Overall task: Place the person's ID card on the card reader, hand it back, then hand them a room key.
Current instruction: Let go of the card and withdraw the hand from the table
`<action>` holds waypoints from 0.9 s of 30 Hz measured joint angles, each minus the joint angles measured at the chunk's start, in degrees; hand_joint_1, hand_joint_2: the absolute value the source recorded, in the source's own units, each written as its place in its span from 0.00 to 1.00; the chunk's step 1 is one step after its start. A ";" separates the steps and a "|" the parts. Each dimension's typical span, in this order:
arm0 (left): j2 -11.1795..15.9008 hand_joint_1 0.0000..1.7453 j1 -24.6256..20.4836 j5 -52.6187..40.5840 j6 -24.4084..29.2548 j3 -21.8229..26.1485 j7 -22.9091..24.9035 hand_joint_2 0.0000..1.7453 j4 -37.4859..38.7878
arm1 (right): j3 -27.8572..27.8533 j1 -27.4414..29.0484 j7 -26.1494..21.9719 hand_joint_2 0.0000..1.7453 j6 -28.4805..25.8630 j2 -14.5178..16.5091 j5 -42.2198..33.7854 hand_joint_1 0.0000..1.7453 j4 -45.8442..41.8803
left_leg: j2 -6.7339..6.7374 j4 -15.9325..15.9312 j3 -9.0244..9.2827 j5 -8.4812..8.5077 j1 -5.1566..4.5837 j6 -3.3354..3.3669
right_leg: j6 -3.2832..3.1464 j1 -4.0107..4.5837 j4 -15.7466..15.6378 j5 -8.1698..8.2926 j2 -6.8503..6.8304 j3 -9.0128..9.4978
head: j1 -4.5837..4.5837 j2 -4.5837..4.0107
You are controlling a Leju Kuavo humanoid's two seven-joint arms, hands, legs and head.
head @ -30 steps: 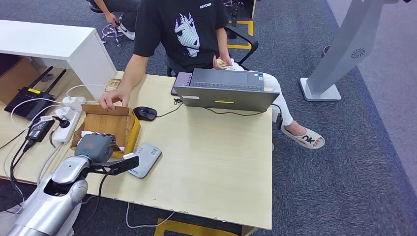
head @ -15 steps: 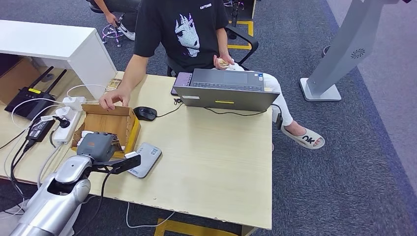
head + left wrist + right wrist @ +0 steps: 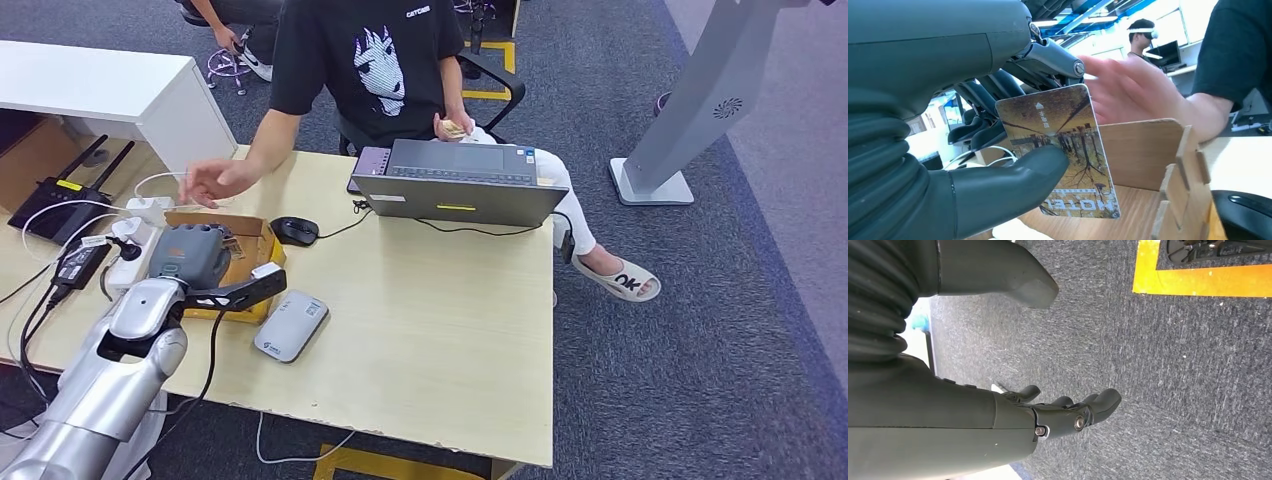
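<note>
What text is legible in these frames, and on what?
"HOTEL": on the card held by the left hand, seen upside down.
"OK": on the person's sandal.
Small print on the card's top edge, shirt collar and laptop stickers: too small to read.

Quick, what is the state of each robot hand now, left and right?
Left robot hand: holds a hotel key card, pinched under the thumb, above the cardboard box.
Right robot hand: open, holds nothing, above the carpet.

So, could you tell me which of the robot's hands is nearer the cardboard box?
Left. The left hand hovers over the cardboard box, pinching a room key; the right hand hangs over the carpet.
</note>
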 joint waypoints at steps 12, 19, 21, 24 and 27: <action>-0.50 1.00 -0.19 -0.07 0.10 0.21 -0.01 1.00 0.01 | 0.00 -0.01 -0.01 1.00 -0.01 0.00 0.02 0.00 0.00 | 0.01 0.00 0.00 0.00 0.00 0.00 | 0.00 0.00 0.00 0.00 0.00 -0.01 | 0.00 0.00; -0.67 1.00 -1.17 -2.10 0.97 0.67 1.33 1.00 0.02 | 0.01 -0.02 -0.04 1.00 -0.05 -0.03 0.36 0.00 0.00 | 0.00 0.00 -0.01 0.00 0.01 0.00 | 0.00 0.00 0.00 0.00 0.00 -0.03 | 0.01 0.00; -0.64 1.00 -2.87 -4.92 1.60 1.08 3.34 1.00 0.19 | 0.01 -0.04 -0.07 1.00 -0.08 -0.08 0.83 0.00 0.00 | -0.01 0.00 -0.03 0.01 0.02 -0.01 | 0.00 0.01 0.00 0.00 -0.02 -0.04 | 0.00 0.00; -0.62 1.00 -7.45 -9.01 1.28 2.15 5.58 1.00 1.48 | 0.02 -0.17 -0.04 1.00 -0.10 -0.17 1.67 0.00 0.00 | -0.03 0.01 -0.07 0.05 0.04 -0.03 | -0.03 0.03 0.00 0.04 -0.04 -0.05 | 0.00 0.00; -0.72 1.00 -12.25 -11.07 0.31 3.22 6.15 1.00 3.15 | 0.05 -0.30 0.21 1.00 -0.09 -0.22 2.24 0.00 0.00 | 0.01 0.01 -0.06 0.07 0.04 -0.05 | -0.06 0.03 0.01 0.11 0.01 -0.08 | -0.01 0.00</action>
